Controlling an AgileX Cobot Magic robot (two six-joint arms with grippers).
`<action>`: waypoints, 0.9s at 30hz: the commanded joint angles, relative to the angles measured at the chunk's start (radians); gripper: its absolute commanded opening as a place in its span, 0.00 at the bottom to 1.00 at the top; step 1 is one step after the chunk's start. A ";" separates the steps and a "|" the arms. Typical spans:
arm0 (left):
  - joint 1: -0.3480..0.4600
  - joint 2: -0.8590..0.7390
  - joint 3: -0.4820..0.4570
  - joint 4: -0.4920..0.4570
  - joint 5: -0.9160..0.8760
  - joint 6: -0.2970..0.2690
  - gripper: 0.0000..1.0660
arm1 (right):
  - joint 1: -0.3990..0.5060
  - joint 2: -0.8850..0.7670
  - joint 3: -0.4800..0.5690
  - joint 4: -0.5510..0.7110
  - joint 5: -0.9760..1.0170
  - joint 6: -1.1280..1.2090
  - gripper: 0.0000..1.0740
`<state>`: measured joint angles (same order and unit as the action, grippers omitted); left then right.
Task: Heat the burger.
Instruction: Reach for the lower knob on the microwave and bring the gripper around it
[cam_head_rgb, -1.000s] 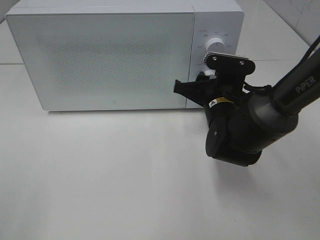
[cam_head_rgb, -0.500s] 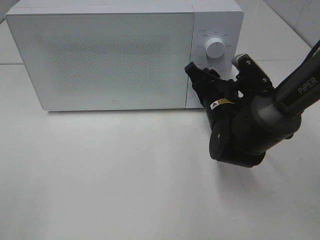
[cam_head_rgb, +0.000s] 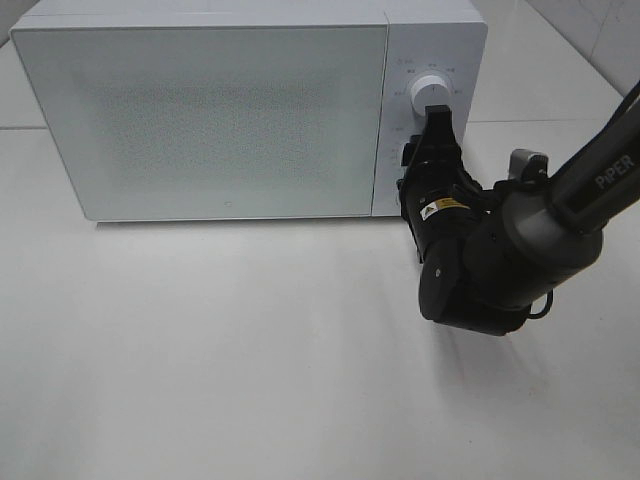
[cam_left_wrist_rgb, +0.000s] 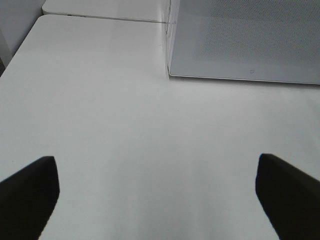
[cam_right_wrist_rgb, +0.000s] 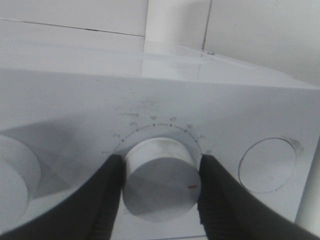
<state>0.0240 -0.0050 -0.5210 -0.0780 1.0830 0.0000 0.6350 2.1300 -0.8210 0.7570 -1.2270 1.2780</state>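
1. One white table (cam_head_rgb: 200, 350), with a closed white microwave (cam_head_rgb: 200, 110) at the back and a pale wall behind it.
2. No view shows the burger, so can't tell where it sits or how it looks.
3. The right wrist view shows the right gripper (cam_right_wrist_rgb: 161, 165) clamped on a white dial (cam_right_wrist_rgb: 160, 187) with a red mark. Only the left wrist view shows the left gripper (cam_left_wrist_rgb: 159, 195), jaws wide apart over bare table.

One microwave (cam_head_rgb: 200, 120). Upper knob (cam_head_rgb: 432, 88), lower knob (cam_right_wrist_rgb: 159, 192): two. One round button (cam_right_wrist_rgb: 267, 165). Left claw (cam_left_wrist_rgb: 155, 167), right claw (cam_right_wrist_rgb: 160, 167): two.
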 joint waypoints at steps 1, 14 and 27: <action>0.002 -0.017 0.002 -0.005 -0.014 0.000 0.94 | 0.005 -0.006 -0.035 -0.208 -0.116 0.149 0.00; 0.002 -0.017 0.002 -0.005 -0.014 0.000 0.94 | 0.005 -0.006 -0.035 -0.207 -0.121 0.216 0.00; 0.002 -0.017 0.002 -0.005 -0.014 0.000 0.94 | 0.005 -0.006 -0.035 -0.168 -0.173 0.175 0.03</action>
<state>0.0240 -0.0050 -0.5210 -0.0780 1.0830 0.0000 0.6350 2.1300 -0.8200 0.7610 -1.2270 1.4700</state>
